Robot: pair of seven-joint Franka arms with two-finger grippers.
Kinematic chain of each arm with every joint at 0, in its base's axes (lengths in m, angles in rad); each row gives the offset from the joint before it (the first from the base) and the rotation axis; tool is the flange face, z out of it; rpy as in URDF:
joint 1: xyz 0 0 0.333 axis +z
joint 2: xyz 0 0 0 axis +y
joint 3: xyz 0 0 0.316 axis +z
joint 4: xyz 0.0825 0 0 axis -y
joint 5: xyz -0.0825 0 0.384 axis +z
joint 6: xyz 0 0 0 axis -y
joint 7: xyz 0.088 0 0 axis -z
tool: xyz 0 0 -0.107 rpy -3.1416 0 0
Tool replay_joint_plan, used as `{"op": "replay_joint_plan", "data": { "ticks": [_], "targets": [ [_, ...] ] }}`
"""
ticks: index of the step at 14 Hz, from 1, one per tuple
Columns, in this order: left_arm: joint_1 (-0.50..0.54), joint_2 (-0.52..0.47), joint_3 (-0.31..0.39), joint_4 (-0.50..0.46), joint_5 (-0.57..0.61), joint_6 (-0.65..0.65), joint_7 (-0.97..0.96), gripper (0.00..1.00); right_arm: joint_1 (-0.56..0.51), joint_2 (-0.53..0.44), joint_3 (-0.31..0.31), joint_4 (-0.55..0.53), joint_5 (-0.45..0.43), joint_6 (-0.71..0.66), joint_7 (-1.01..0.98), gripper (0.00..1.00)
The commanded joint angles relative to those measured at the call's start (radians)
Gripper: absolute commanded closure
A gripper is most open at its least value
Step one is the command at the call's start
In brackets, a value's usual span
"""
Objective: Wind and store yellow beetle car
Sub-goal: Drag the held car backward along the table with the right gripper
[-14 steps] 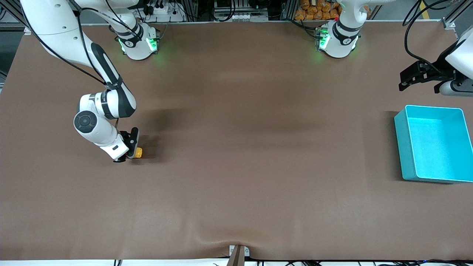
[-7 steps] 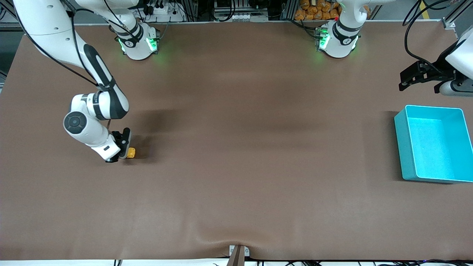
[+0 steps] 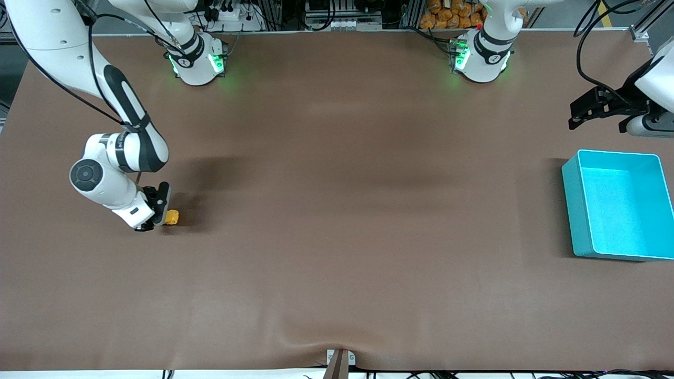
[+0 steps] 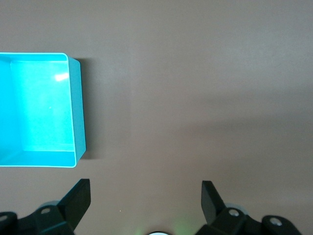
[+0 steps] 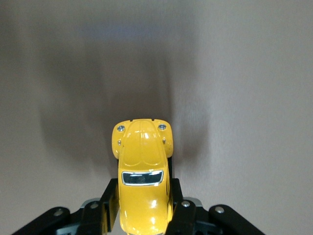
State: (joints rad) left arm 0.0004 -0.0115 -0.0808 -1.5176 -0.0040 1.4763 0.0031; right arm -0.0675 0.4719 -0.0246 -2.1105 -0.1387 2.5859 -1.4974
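The yellow beetle car [image 3: 171, 217] sits low on the brown table toward the right arm's end. My right gripper [image 3: 159, 210] is shut on it; in the right wrist view the car [image 5: 143, 171] shows between the two black fingers [image 5: 111, 198], nose pointing away from the wrist. My left gripper [image 3: 582, 113] is open and empty, held over the table at the left arm's end, farther from the front camera than the turquoise bin [image 3: 574, 210]. In the left wrist view its gripper [image 4: 145, 196] stands wide apart with the bin [image 4: 76, 112] beside it.
The turquoise bin is open-topped and holds nothing that shows. The brown mat has a small ripple at its near edge [image 3: 339, 342]. The two arm bases [image 3: 197, 60] stand at the table's back edge.
My right gripper has dragged the yellow beetle car along the table toward the right arm's end, still shut on it. The left arm has not moved.
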Motion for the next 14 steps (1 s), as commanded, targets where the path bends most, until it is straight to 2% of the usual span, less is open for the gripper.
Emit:
{"op": "replay_joint_plan", "data": {
  "ticks": [1,14],
  "targets": [
    [0.007,0.001,-0.005,0.007,-0.005,-0.007,-0.006,0.0,-0.064,0.031,0.011,0.009,-0.012,0.002,-0.046,0.8],
    [0.007,0.002,-0.004,0.008,-0.004,-0.005,-0.006,0.0,-0.156,0.033,0.009,0.009,-0.016,0.01,-0.13,0.79]
  ]
}}
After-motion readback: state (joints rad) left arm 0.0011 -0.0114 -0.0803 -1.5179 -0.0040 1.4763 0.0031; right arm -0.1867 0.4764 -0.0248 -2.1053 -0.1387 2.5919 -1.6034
